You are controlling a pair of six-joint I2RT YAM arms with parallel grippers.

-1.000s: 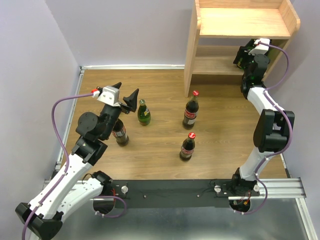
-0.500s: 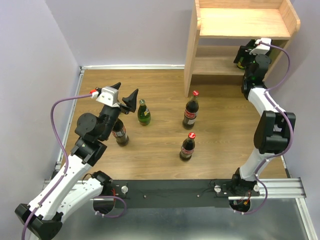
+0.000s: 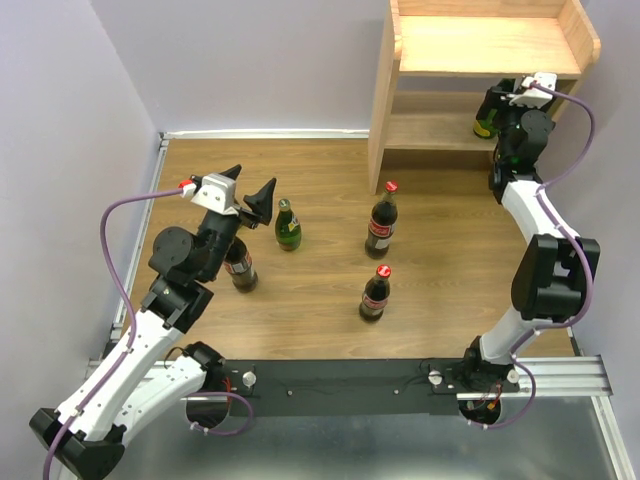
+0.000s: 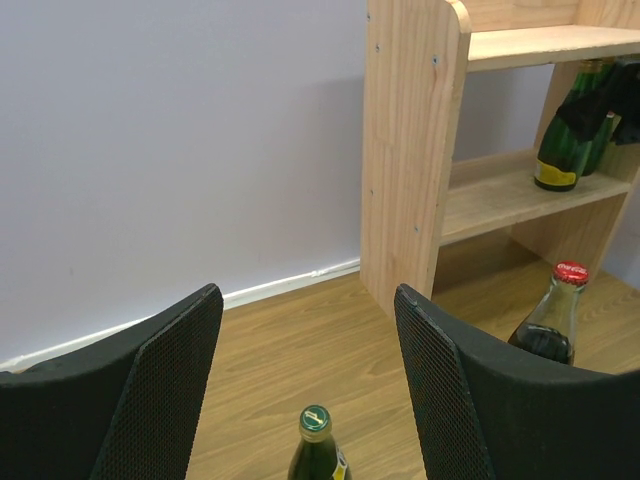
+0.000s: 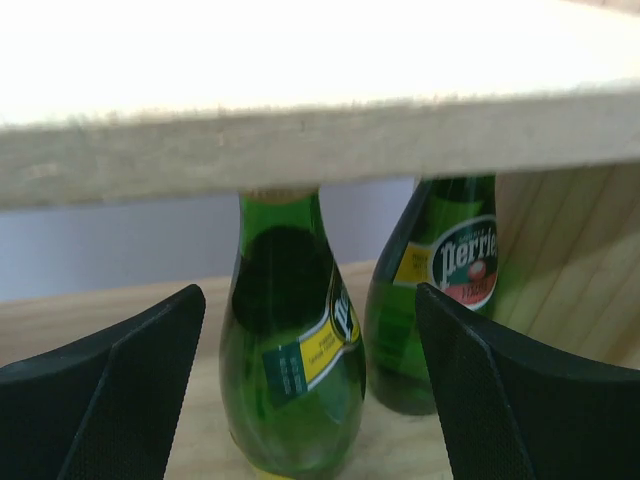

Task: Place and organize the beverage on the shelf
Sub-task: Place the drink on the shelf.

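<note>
The light wood shelf point(image 3: 480, 45) stands at the back right. On its lower tier stand two green glass bottles point(image 5: 290, 370) point(image 5: 440, 290). My right gripper point(image 5: 310, 295) is open just in front of them, with the nearer bottle between its spread fingers, untouched. From above, that gripper point(image 3: 492, 104) sits at the lower tier beside a green bottle point(image 3: 483, 127). My left gripper point(image 3: 252, 180) hangs open above the floor, close to a lone green bottle point(image 3: 288, 226), whose cap point(image 4: 315, 421) shows below its fingers. Two cola bottles point(image 3: 382, 220) point(image 3: 375, 294) stand mid-floor; a third point(image 3: 240, 268) is partly hidden by the left arm.
The shelf's side panel point(image 4: 410, 150) rises right of the left gripper's line of sight. Purple walls close the back and left. The top board's front edge point(image 5: 320, 140) overhangs the right gripper. The black base rail point(image 3: 340, 380) runs along the near edge.
The right gripper opened wider and its wrist shifted a little to the right at the lower tier. The left arm and the floor bottles have not moved.
</note>
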